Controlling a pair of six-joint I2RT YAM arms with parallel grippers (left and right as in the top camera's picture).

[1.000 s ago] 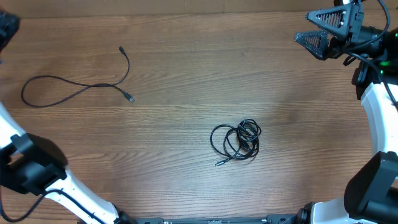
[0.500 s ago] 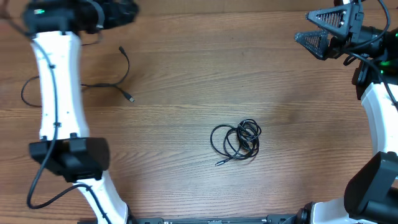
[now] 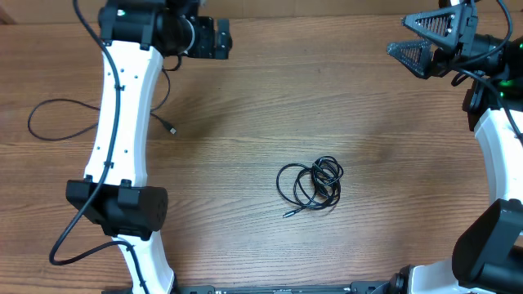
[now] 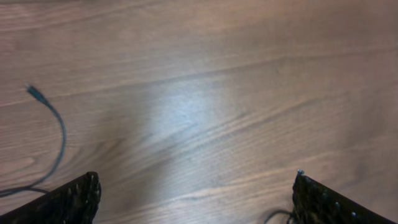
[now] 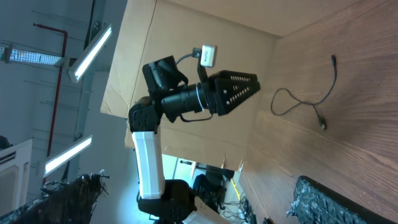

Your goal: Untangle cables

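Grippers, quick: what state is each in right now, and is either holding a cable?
Left gripper: open, holding nothing.
Right gripper: open, holding nothing.

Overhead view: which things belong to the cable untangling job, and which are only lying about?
Belongs to the job:
- tangled cable bundle
- loose cable, partly hidden by the left arm

Only surroundings:
- wooden table
- cardboard panel beyond the table
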